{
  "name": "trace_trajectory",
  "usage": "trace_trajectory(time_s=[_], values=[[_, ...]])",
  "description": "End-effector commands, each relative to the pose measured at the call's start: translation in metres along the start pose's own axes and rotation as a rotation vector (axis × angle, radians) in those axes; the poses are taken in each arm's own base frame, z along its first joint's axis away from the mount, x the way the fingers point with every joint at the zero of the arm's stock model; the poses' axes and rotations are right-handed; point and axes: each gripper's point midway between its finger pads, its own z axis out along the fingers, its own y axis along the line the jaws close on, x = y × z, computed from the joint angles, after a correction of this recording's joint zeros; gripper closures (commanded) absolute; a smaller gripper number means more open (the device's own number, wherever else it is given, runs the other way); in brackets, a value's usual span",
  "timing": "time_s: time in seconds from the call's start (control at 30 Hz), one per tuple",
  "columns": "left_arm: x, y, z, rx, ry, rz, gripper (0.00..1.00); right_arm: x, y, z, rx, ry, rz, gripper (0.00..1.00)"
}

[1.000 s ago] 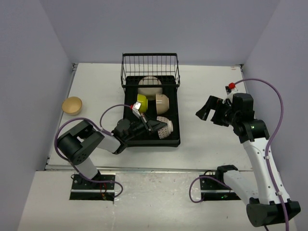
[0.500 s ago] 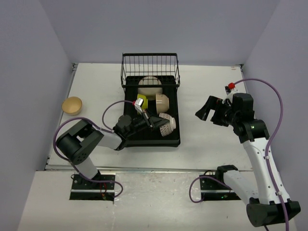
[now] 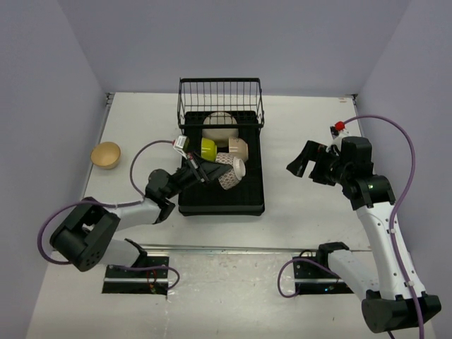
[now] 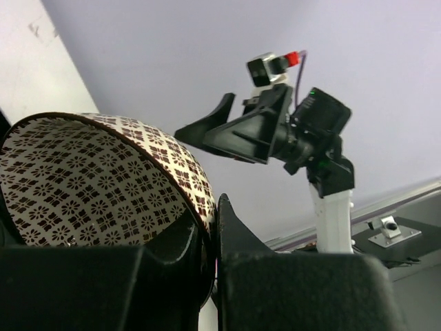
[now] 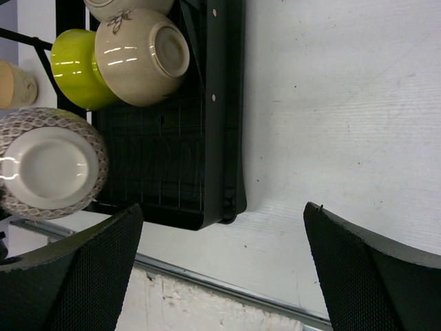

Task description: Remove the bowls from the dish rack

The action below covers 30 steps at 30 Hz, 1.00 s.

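Carrying the net-patterned bowl [image 3: 230, 171] off is the step in hand, we judge. It hangs tilted above the dish rack [image 3: 220, 203], just in front of the lime-yellow bowl [image 3: 208, 148] and a cream bowl [image 3: 238, 148]. Our left hand [image 3: 206, 173] pinches its rim. We should raise it clear of the rack wall, swing left toward the tan bowl [image 3: 106, 155] on the counter [image 3: 141, 127], and set it down gently. Our right hand [image 3: 314, 166] hangs spread wide, well apart.

Surface [image 3: 296, 127] right of dish rack [image 3: 226, 201]: open lane. Rack's far end: blocked by wire basket [image 3: 220, 92]. Left surface: one beige bowl [image 3: 106, 155].
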Motion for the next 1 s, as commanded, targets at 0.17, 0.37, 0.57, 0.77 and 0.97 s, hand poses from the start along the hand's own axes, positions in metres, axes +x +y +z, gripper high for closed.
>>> trace_trajectory(time_s=[0.17, 0.37, 0.57, 0.77, 0.97], values=[[-0.014, -0.084, -0.041, 0.234, -0.077, 0.22, 1.0, -0.009, 0.012, -0.007, -0.045, -0.036, -0.02, 0.01], [-0.033, -0.059, -0.067, 0.0, -0.113, 0.298, 1.0, -0.01, 0.015, -0.01, -0.056, -0.042, -0.016, 0.01], [-0.082, -0.038, -0.11, -0.484, -0.28, 0.424, 1.0, -0.014, 0.017, -0.011, -0.062, -0.049, -0.017, 0.01], [-0.113, -0.021, -0.159, -0.883, -0.355, 0.487, 1.0, -0.019, 0.021, -0.007, -0.072, -0.045, -0.009, 0.01], [-0.155, -0.006, -0.215, -1.378, -0.458, 0.486, 1.0, -0.025, 0.024, -0.005, -0.076, -0.043, -0.015, 0.01]])
